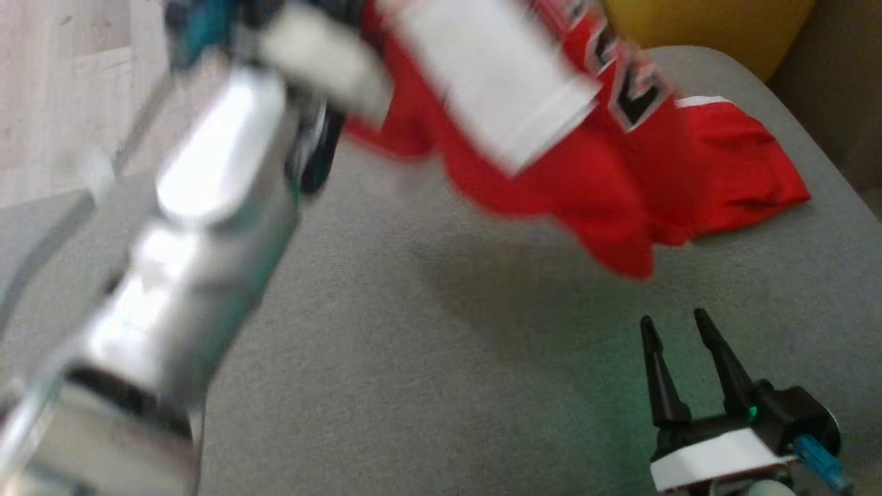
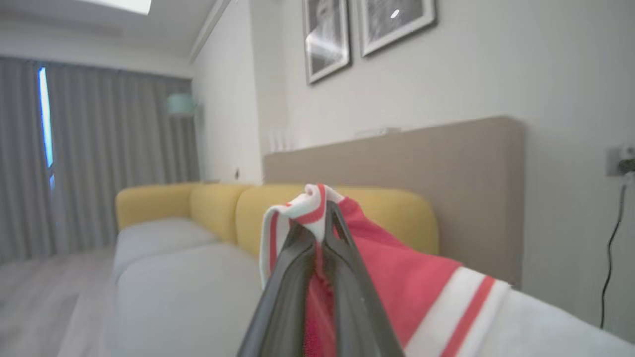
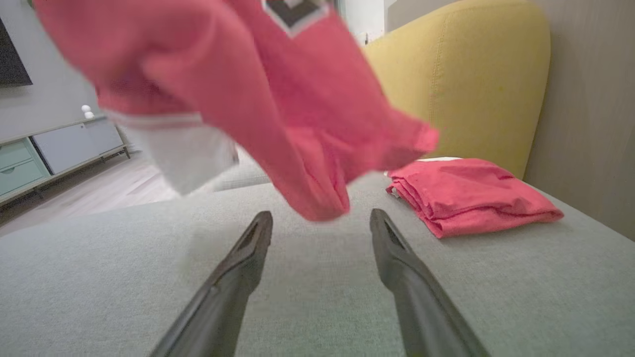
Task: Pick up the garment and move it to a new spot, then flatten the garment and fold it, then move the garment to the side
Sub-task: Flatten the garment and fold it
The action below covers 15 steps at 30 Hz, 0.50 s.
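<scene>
Aloft, a jersey (image 1: pixel 592 186) is pinched by the left end effector (image 2: pixel 321 220); the right end effector (image 1: pixel 673 318) at five o'clock is spread.

Left gripper (image 2: pixel 322 220) aloft, fingers tight on the garment (image 2: pixel 397 277); right gripper (image 1: pixel 674 322) low, fingers wide apart.

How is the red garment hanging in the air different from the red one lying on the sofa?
The hanging garment dangles from the shut left gripper; the folded garment rests on the seat cushion. The hanging garment droops loose; the folded garment is a neat stack. The hanging garment shows white panels; the folded garment looks nearly all red. Both are red.
</scene>
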{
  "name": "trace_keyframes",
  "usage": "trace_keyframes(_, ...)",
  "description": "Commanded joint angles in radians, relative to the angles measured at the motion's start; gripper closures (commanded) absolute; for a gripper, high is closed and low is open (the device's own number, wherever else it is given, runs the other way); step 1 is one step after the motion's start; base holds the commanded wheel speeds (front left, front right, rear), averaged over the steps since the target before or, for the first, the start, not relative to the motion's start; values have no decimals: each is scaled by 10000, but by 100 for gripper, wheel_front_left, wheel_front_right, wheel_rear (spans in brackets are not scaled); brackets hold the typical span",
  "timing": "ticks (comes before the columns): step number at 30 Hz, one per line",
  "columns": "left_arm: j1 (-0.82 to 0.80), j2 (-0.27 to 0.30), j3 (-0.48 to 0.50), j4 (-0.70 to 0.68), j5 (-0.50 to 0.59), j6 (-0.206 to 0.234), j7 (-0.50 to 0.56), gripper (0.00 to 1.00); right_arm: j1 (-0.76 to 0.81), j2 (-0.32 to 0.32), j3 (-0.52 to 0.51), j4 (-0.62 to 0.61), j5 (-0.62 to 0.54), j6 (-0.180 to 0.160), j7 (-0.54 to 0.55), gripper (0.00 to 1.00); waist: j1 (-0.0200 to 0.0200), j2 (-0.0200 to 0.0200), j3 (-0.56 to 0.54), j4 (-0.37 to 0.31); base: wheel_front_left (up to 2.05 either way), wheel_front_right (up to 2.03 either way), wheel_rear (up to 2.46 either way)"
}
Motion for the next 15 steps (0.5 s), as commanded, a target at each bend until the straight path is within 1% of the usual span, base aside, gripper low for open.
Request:
trace_keyframes(1,759,521,285,102,-142,143,-36,100,-152,-13,125,-392,-27,65,-109,0,1,0,-8,264,0,0,0)
trace_keyframes(5,3251,813,613,353,-656,312,-37,100,16,1,-116,-470,-75,65,-109,0,1,0,67,705,0,0,0)
trace_keyframes(9,5485,1074,1315,62,-892,554,-38,100,-16,10,-198,-509,-111,65,-109,0,1,0,205,1011,0,0,0)
trace_keyframes(12,6540,1215,1918,-555,-658,661,-38,100,-40,13,-215,-519,-141,65,-109,0,1,0,276,1223,0,0,0)
trace_keyframes(15,7067,1231,2508,-1250,-286,724,-39,100,-53,14,-189,-520,-172,65,-109,0,1,0,345,1415,0,0,0)
